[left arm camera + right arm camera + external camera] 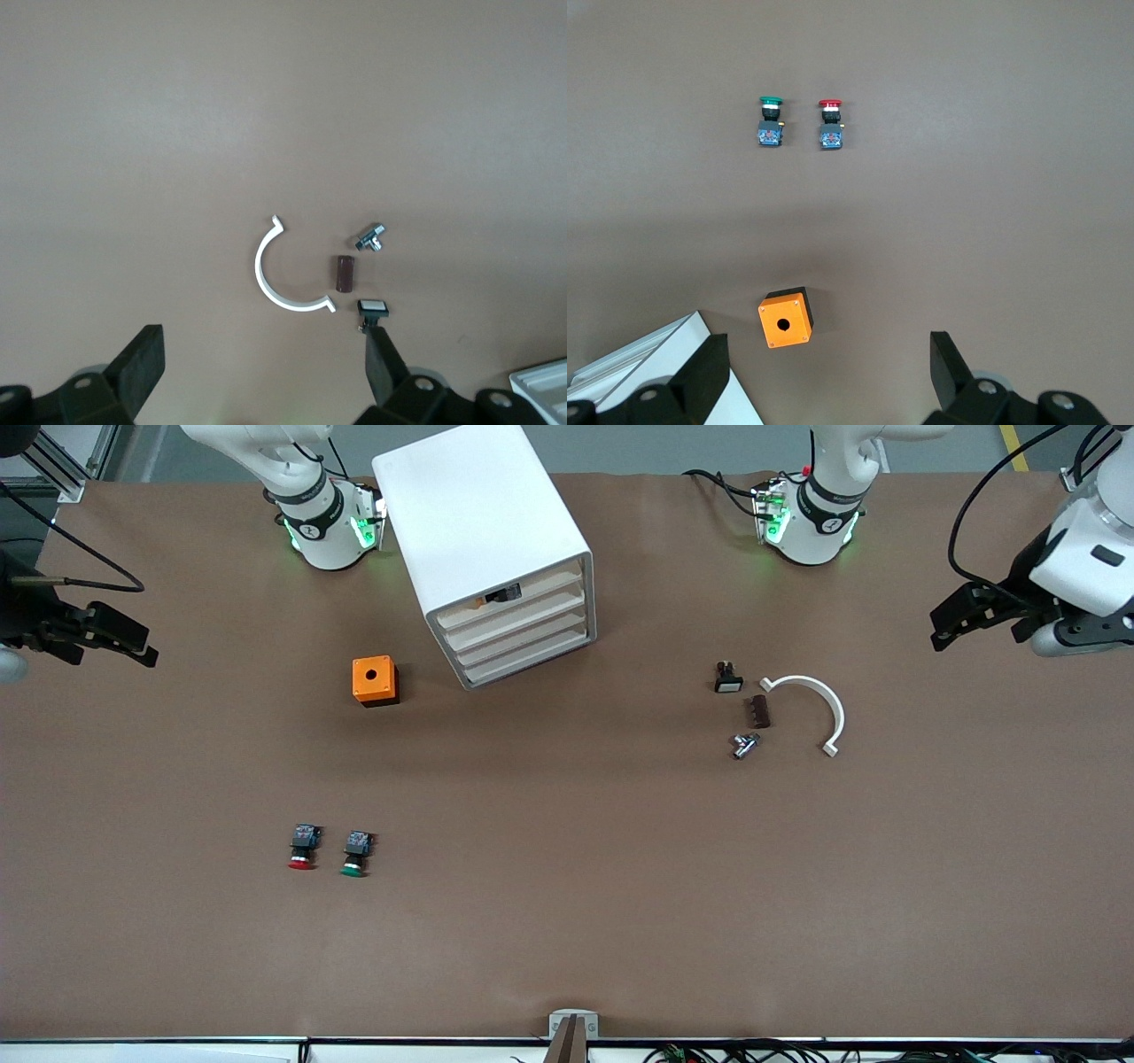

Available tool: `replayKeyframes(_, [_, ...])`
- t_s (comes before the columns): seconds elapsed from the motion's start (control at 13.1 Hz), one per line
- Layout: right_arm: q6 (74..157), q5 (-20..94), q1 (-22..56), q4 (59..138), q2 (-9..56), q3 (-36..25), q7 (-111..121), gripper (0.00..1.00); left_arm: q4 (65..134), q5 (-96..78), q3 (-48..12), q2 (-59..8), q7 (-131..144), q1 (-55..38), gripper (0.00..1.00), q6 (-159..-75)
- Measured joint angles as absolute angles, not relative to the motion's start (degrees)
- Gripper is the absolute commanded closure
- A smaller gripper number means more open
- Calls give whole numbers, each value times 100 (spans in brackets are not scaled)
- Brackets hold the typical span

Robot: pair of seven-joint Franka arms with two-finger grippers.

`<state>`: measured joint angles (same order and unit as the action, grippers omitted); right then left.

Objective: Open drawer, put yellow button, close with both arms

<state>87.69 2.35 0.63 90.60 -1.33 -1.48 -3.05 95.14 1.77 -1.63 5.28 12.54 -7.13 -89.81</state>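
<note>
Nearest the camera lie the red-capped button and green-capped button, untouched. We see the right gripper hovering with fingers spread and empty over the right arm's end of the table, and the left gripper likewise agape and empty over the left arm's end; the right arm waits while the left moves. In the drawer of the cabinet, a dark object with a hint of orange sits, which we judge to be the yellow button. We cannot tell whether the drawer is fully pushed in.
</note>
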Motion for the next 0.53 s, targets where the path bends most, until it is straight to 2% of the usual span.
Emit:
replayKeyframes(0.23, [8769,235,63,9060,-133,-147,-305,0,9600,177,-622,625,1254,-311,0,-8979])
replayKeyframes(0.53, [8769,235,63,9060,-133,-147,-305,0,9607,177,-698,625,1250,-149,0,-8981])
